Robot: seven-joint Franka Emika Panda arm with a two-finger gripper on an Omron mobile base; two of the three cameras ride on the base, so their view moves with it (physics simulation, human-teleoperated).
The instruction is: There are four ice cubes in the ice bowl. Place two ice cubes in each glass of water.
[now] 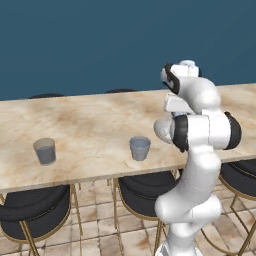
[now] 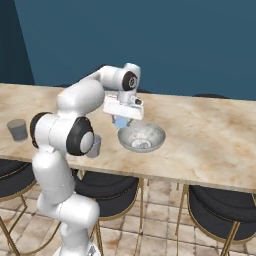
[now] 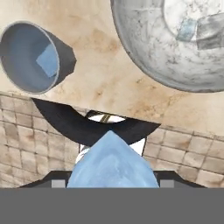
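Pinching one ice cube (image 3: 112, 162) between its fingers, the gripper (image 2: 121, 121) hangs just beside the ice bowl (image 2: 156, 135). Two more cubes lie inside the bowl; the near glass (image 3: 30, 57), just beside the bowl, holds one cube (image 3: 48, 61).

I see two grey-blue tapered glasses upright on the marble counter, well apart: the far glass (image 1: 45, 151) near the counter's left end, the near glass (image 1: 140, 148) close to the front edge. From the hand view, the near glass (image 3: 34, 57) already holds one ice cube (image 3: 47, 60). The ice bowl (image 2: 141, 137), shallow, pale and mottled, sits just beside it, with two cubes lying inside. A further light-blue cube (image 3: 112, 164) appears large between the fingertips, above the counter's edge.
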